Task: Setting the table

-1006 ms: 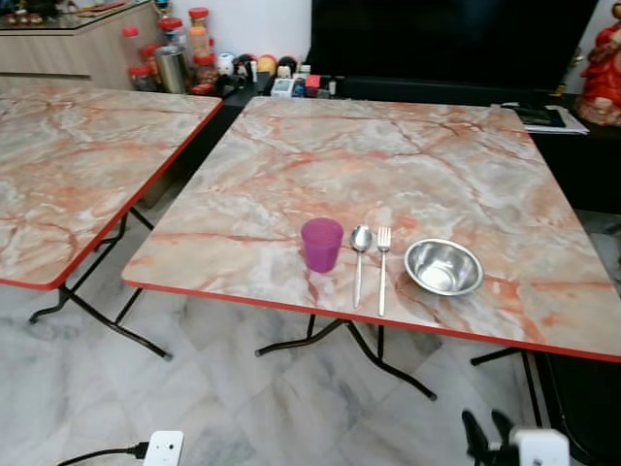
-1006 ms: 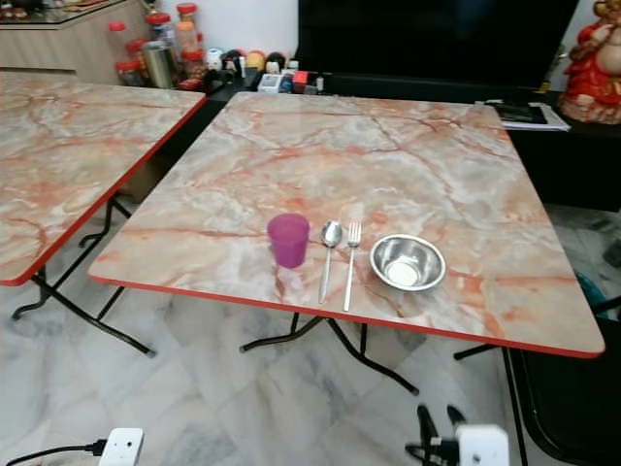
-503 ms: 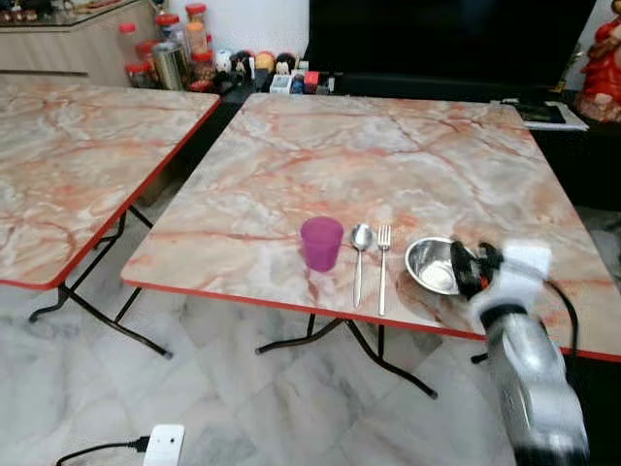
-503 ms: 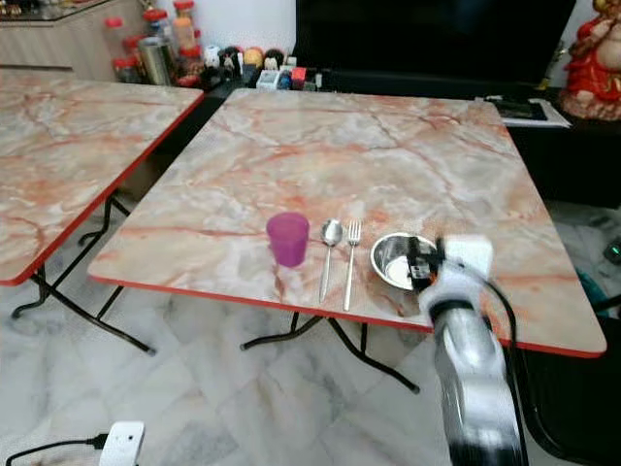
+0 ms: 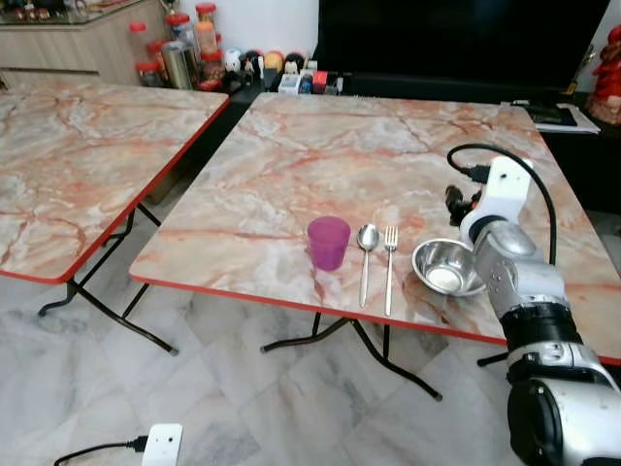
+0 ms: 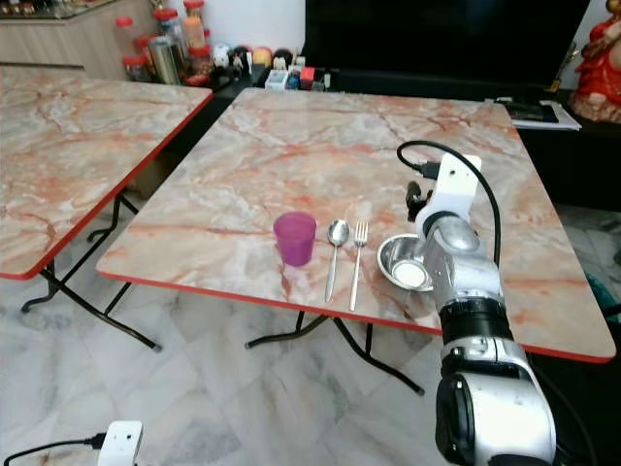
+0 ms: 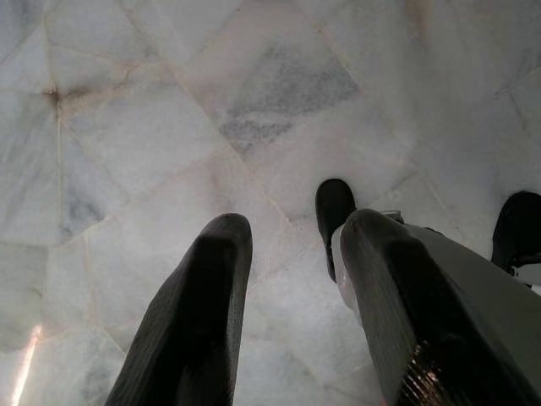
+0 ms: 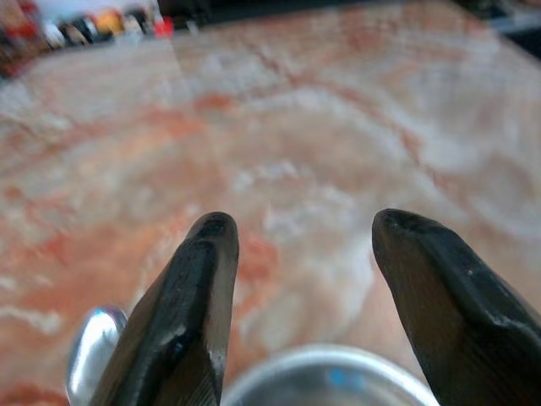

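On the marble-patterned table (image 5: 369,155), near its front edge, a purple cup (image 5: 328,242), a spoon (image 5: 366,254), a fork (image 5: 389,267) and a steel bowl (image 5: 446,268) stand in a row. My right gripper (image 5: 454,202) hovers open just above the bowl's far rim, pointing across the table. In the right wrist view its two fingers (image 8: 190,288) frame bare tabletop, with the bowl's rim (image 8: 330,376) and the spoon's bowl (image 8: 93,351) below them. My left gripper (image 7: 292,237) hangs idle and open over the floor tiles.
A second marble table (image 5: 78,165) stands to the left across a narrow gap. Jars and small items (image 5: 184,49) line the back beside a dark TV (image 5: 456,39). Papers (image 5: 548,115) lie at the far right. My left gripper's white camera mount hangs above the floor.
My right arm has swung up from below the table's front edge and out over the table; its gripper now hovers at the bowl's far side. The camera shifted slightly.
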Robot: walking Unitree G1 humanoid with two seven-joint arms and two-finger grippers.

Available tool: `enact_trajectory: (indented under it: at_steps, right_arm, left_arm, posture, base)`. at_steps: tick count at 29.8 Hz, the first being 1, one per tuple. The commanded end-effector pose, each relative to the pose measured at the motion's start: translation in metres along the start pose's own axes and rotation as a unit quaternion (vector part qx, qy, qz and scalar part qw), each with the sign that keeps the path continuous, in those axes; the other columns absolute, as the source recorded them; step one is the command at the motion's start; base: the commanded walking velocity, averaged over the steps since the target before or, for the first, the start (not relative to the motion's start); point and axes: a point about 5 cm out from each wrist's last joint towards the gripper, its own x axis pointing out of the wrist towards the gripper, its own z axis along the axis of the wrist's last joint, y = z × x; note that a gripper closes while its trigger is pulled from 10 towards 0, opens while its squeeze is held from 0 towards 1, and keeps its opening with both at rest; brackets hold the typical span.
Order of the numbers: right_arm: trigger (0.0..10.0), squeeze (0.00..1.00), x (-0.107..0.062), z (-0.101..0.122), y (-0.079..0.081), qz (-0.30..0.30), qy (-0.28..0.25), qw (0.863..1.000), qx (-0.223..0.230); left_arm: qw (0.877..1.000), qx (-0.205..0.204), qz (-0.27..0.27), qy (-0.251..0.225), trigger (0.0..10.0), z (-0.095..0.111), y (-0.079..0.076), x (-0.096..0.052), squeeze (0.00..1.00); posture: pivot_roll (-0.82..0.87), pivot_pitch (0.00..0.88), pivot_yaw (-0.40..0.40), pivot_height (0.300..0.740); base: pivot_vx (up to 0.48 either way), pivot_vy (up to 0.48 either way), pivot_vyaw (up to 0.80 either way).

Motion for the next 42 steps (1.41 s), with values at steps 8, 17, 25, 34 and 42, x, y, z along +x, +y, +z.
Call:
enact_trajectory:
  at_steps: [8, 17, 25, 34, 42]
  right_arm:
    - [10.0, 1.0, 0.004, -0.004, -0.023, -0.04, 0.036, 0.998, 0.029]
    - [10.0, 1.0, 0.003, -0.019, -0.035, -0.069, 0.053, 0.994, 0.072]
    - [10.0, 1.0, 0.002, -0.024, -0.037, -0.077, 0.057, 0.992, 0.084]
    - [10.0, 0.0, -0.001, -0.034, -0.043, -0.088, 0.067, 0.99, 0.088]
    - [10.0, 0.0, -0.003, -0.041, -0.038, -0.078, 0.081, 0.988, 0.102]
  left_arm:
    - [1.0, -0.003, -0.004, 0.013, 10.0, -0.005, 0.001, -0.001, 0.0]
    - [1.0, 0.001, -0.007, 0.015, 10.0, -0.007, 0.004, -0.001, 0.0]
    - [1.0, 0.004, -0.011, 0.017, 10.0, -0.008, 0.004, -0.001, 0.0]
    - [1.0, 0.003, -0.015, 0.019, 10.0, -0.009, 0.002, -0.001, 0.0]
    - [1.0, 0.004, -0.017, 0.02, 10.0, -0.01, 0.001, -0.001, 0.0]
  posture:
    - [-0.07, 0.0, 0.023, 0.74]
    - [-0.06, 0.0, 0.04, 0.74]
    - [-0.06, 0.0, 0.042, 0.74]
    - [-0.06, 0.0, 0.034, 0.74]
    - [-0.06, 0.0, 0.029, 0.74]
  base:
    - [0.0, 0.0, 0.0]
    - [0.0, 0.0, 0.0]
    - [0.0, 0.0, 0.0]
    - [0.0, 0.0, 0.0]
    - [0.0, 0.0, 0.0]
